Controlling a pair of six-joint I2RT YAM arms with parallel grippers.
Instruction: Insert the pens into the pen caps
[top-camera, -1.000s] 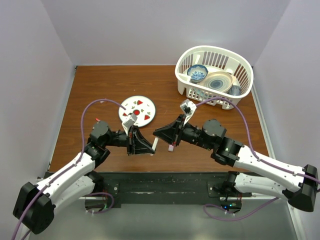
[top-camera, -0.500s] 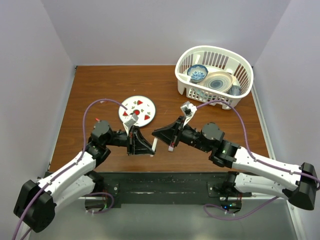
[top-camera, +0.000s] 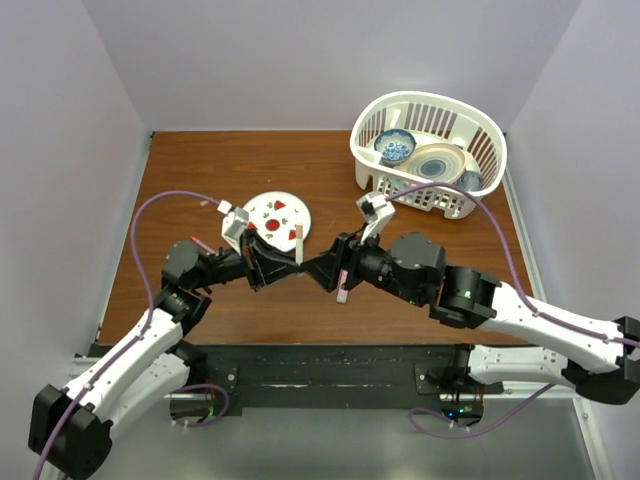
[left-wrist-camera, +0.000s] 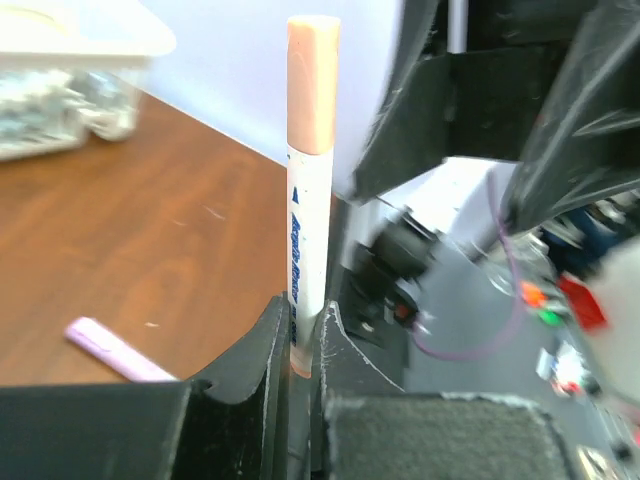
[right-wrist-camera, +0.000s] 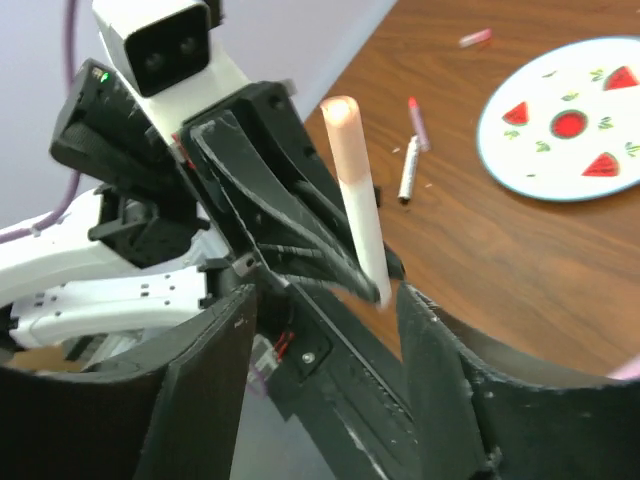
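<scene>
Left pincer holds the white pen upright; right pincer stands spread in front of it.

I see the left gripper (left-wrist-camera: 300, 318) clamped on the lower barrel of the white pen (left-wrist-camera: 308, 215), whose peach-pink end is at 12 o'clock in the left wrist view. The right gripper (right-wrist-camera: 325, 298) faces it with jaws wide apart and nothing between them, the pen rising just beyond its fingers (right-wrist-camera: 215, 370). In the top view both arms meet at mid-table. The watermelon plate (top-camera: 262, 212) lies at 12 o'clock from the left pincer and the white dish basket (top-camera: 490, 150) at 2 o'clock. A pale pink piece (top-camera: 343, 290), pen or cap I cannot tell, lies on the table (top-camera: 200, 165) at 5 o'clock from the right pincer's tips. A whitish stick (right-wrist-camera: 408, 170), a pinkish red-tipped stick (right-wrist-camera: 417, 120) and a short pink cap (right-wrist-camera: 475, 38) lie left of the plate.
</scene>
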